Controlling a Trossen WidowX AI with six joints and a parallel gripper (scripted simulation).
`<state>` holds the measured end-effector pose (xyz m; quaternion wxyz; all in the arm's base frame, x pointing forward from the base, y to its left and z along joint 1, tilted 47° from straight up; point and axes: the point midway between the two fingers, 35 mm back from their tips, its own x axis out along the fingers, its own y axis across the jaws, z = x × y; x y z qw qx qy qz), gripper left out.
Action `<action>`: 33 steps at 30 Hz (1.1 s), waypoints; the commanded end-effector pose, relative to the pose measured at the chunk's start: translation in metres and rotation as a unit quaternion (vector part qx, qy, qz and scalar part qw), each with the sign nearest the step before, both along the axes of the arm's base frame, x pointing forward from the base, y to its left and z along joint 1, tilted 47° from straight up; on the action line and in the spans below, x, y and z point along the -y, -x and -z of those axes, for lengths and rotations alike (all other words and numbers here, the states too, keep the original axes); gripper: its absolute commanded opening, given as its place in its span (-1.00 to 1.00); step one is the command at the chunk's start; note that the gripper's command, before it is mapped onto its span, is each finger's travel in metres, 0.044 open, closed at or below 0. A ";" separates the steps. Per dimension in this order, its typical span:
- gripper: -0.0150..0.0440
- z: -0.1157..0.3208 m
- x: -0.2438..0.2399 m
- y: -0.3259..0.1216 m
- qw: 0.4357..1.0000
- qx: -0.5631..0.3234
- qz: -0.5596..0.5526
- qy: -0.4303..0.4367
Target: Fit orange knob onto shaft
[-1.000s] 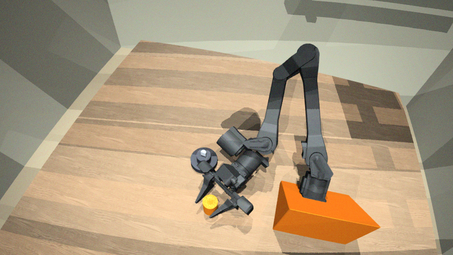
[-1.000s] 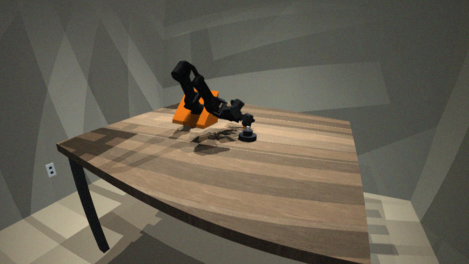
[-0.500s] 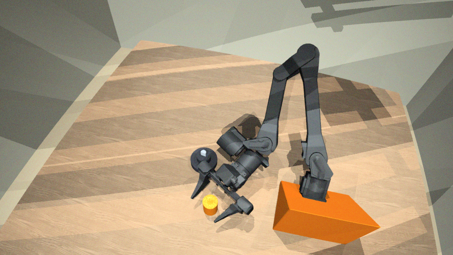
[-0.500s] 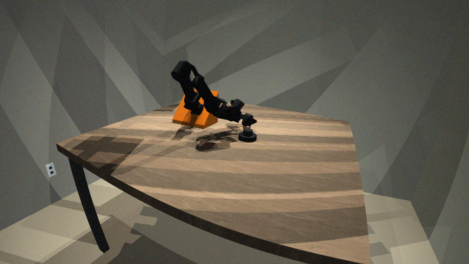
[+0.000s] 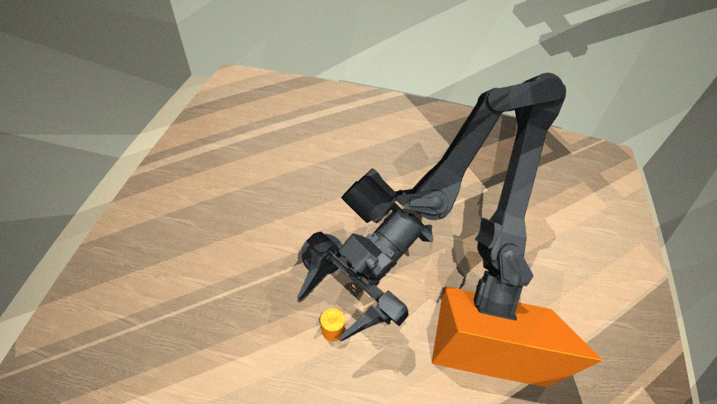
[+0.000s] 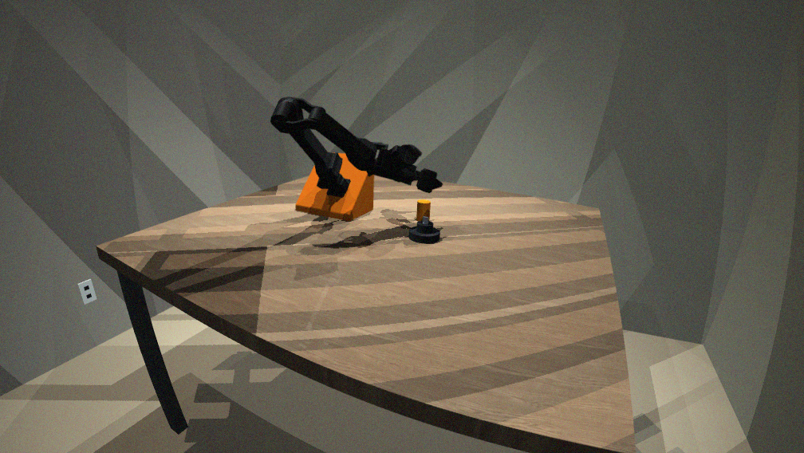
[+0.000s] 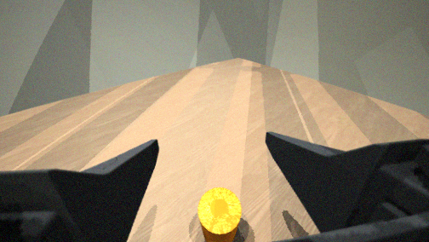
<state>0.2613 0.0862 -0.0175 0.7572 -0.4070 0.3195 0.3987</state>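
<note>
The orange knob (image 5: 331,324) (image 6: 423,210) (image 7: 220,211) stands upright on the table, its underside hole hidden. My gripper (image 5: 320,320) (image 6: 436,184) (image 7: 213,141) is open and empty. It hangs above the knob with a gap in the exterior view, and the knob shows low between the spread fingers in the wrist view. The round dark pedestal (image 5: 305,257) (image 6: 424,235) stands beside the knob, mostly covered by one finger's mount in the top view. Its silver shaft (image 6: 425,219) points up bare in the exterior view. The side its flat faces cannot be told.
The orange wedge base (image 5: 516,351) (image 6: 362,194) carries the arm, to the right of the knob in the top view. The wooden table (image 5: 225,181) (image 6: 450,315) has its far edges and corner ahead in the wrist view. Striped shadows cross it.
</note>
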 end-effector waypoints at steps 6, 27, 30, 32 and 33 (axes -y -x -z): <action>1.00 0.022 -0.008 -0.001 0.969 -0.178 0.108 0.132; 1.00 -0.019 -0.025 -0.002 0.811 -0.193 0.219 0.507; 1.00 -0.019 -0.025 -0.003 0.811 -0.193 0.219 0.507; 1.00 -0.019 -0.025 -0.003 0.811 -0.193 0.219 0.507; 1.00 -0.019 -0.025 -0.003 0.811 -0.193 0.219 0.507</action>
